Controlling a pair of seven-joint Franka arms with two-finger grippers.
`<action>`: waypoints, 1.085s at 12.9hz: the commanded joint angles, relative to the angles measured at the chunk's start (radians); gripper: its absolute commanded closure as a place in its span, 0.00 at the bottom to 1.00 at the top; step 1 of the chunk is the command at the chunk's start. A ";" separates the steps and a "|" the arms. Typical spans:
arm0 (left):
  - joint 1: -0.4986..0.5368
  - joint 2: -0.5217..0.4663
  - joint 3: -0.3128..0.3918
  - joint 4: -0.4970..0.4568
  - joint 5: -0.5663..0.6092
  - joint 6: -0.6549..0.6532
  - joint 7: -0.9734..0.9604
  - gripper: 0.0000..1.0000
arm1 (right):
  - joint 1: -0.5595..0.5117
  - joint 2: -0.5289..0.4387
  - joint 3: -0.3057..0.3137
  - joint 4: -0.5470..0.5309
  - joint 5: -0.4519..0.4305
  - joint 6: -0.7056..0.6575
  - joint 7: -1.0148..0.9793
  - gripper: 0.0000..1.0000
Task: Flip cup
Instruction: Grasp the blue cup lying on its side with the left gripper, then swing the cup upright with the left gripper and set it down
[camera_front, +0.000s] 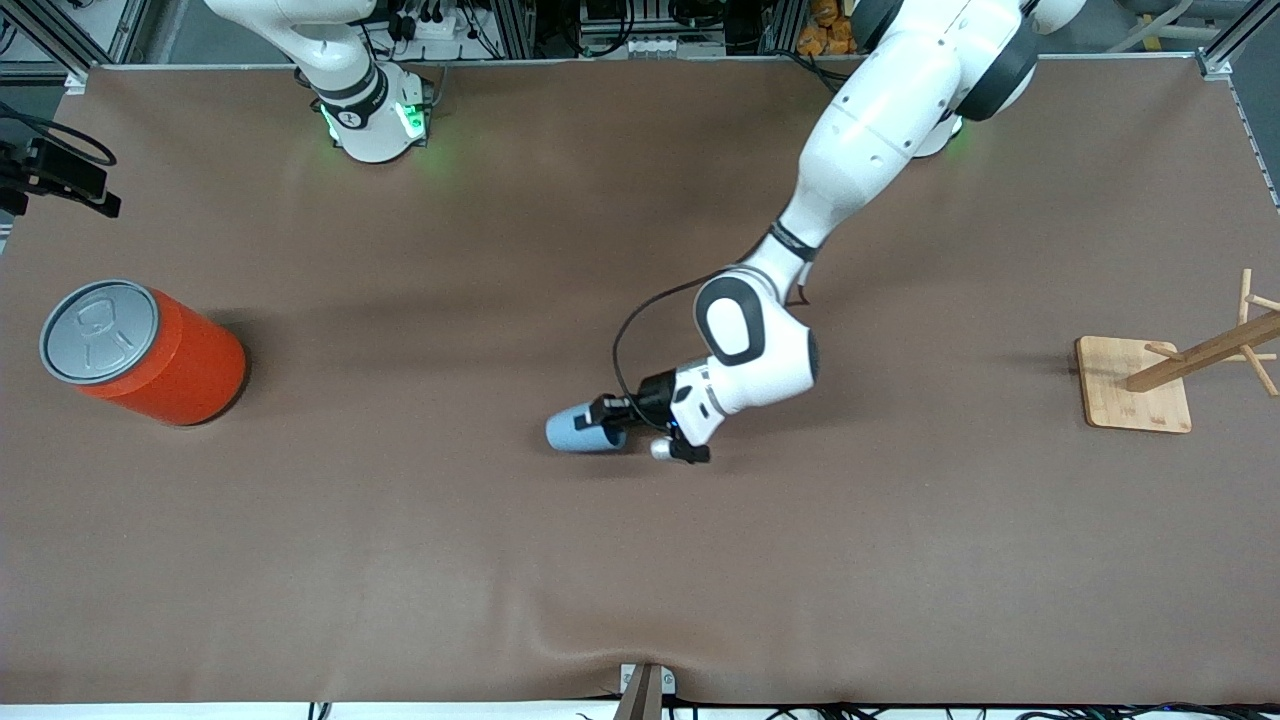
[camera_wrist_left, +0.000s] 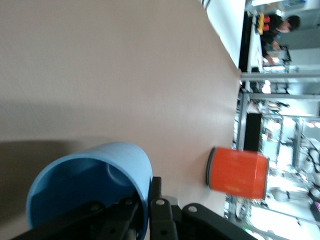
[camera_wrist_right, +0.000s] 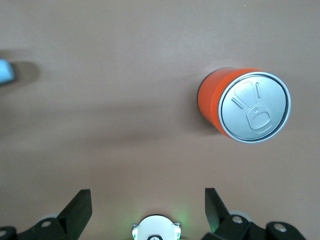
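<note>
cup (camera_front: 575, 429) is held on its side just above the brown table (camera_front: 400, 560), about mid-table, well apart from the red can (camera_front: 150, 350) at the right arm's end and from the wooden rack (camera_front: 1140, 385) at the left arm's end. its long axis is running along the table's length: closed base is pointing toward the right arm's end, open mouth is facing toward the left arm's end, into the left gripper (camera_front: 612, 425). left wrist view is looking straight into the darker blue inside of the cup (camera_wrist_left: 90, 192), rim toward the camera.

left arm is reaching down from its base to mid-table, gripper low above the table. left gripper (camera_wrist_left: 145, 210) is clenching the cup's rim wall, 1 finger inside the mouth, 1 outside on the light-blue wall.

right gripper (camera_wrist_right: 147, 205) is hanging up in the air over bare table near its own base, fingers (camera_wrist_right: 80, 207) spread wide, grasping nothing; that arm is waiting. red can (camera_wrist_right: 245, 105) is standing upright, grey lid up, in its view.
</note>
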 joint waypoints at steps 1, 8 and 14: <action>0.010 -0.138 0.069 -0.051 0.311 0.004 -0.333 1.00 | 0.001 0.022 0.001 0.035 0.006 0.000 0.007 0.00; 0.288 -0.285 0.086 -0.199 1.076 -0.213 -0.707 1.00 | 0.007 0.052 0.003 0.033 -0.005 0.071 0.003 0.00; 0.359 -0.503 0.099 -0.509 1.304 -0.288 -0.695 1.00 | -0.005 0.049 -0.005 0.035 -0.017 0.028 0.002 0.00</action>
